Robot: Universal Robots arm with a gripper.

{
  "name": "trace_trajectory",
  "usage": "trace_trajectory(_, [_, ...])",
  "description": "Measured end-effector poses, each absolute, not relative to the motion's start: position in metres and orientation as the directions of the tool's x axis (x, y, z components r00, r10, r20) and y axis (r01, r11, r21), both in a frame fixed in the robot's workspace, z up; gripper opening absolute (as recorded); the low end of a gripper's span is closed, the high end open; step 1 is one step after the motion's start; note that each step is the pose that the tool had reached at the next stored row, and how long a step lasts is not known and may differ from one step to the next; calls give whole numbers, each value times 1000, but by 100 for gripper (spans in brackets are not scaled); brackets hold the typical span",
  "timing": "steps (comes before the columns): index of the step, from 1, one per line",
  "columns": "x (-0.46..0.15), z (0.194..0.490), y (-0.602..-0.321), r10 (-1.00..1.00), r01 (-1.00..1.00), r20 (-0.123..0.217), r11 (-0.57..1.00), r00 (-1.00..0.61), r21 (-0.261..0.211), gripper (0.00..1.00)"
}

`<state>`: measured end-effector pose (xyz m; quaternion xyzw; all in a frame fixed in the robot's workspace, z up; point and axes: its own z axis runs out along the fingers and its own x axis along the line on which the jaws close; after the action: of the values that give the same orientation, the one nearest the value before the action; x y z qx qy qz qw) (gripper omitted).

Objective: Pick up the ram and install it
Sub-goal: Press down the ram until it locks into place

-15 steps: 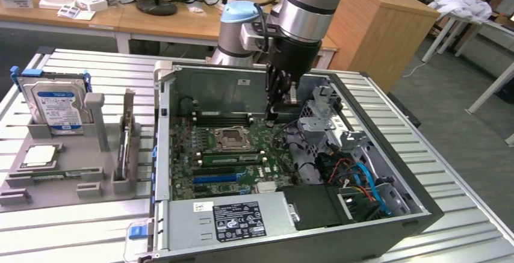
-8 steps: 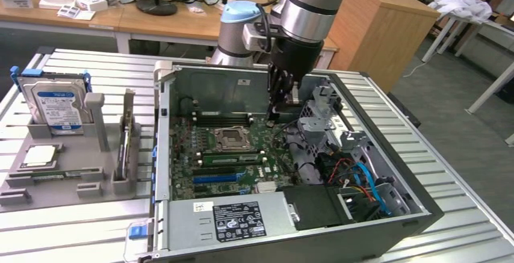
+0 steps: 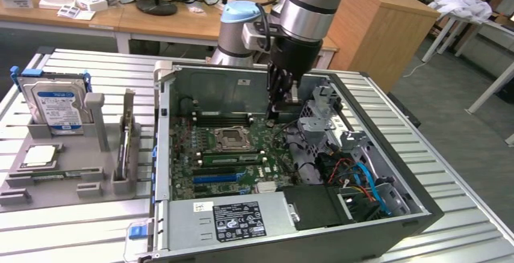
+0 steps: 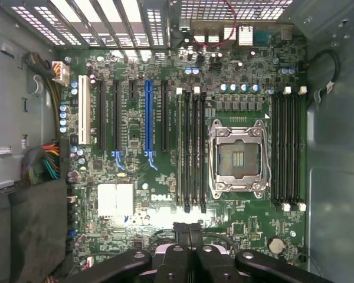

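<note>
Now | hand [image 3: 273,115] clenched inside open computer case [image 3: 216,82] | slatted metal table [image 3: 72,227] | wooden desks [image 3: 161,25] behind

An open grey metal computer case [image 3: 216,85] lay on a slatted aluminium table [image 3: 80,227], its green motherboard [image 3: 189,154] carrying a silver processor socket [image 3: 233,138] and a blue expansion slot [image 3: 215,179]. A grey power supply box [image 3: 186,227] sat at its near end. To the exterior view's left, a grey plastic holder [image 3: 56,192] kept a silver hard drive [image 3: 58,103] upright, a square silver processor chip [image 3: 42,154] lying nearer.
</note>
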<state>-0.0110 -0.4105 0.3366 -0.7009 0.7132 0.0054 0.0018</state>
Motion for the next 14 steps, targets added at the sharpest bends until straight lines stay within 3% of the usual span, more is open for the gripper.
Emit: trace_trajectory(14, [-11, 329, -406, -1000, -1000, -12, 17, -17, 5, 11])
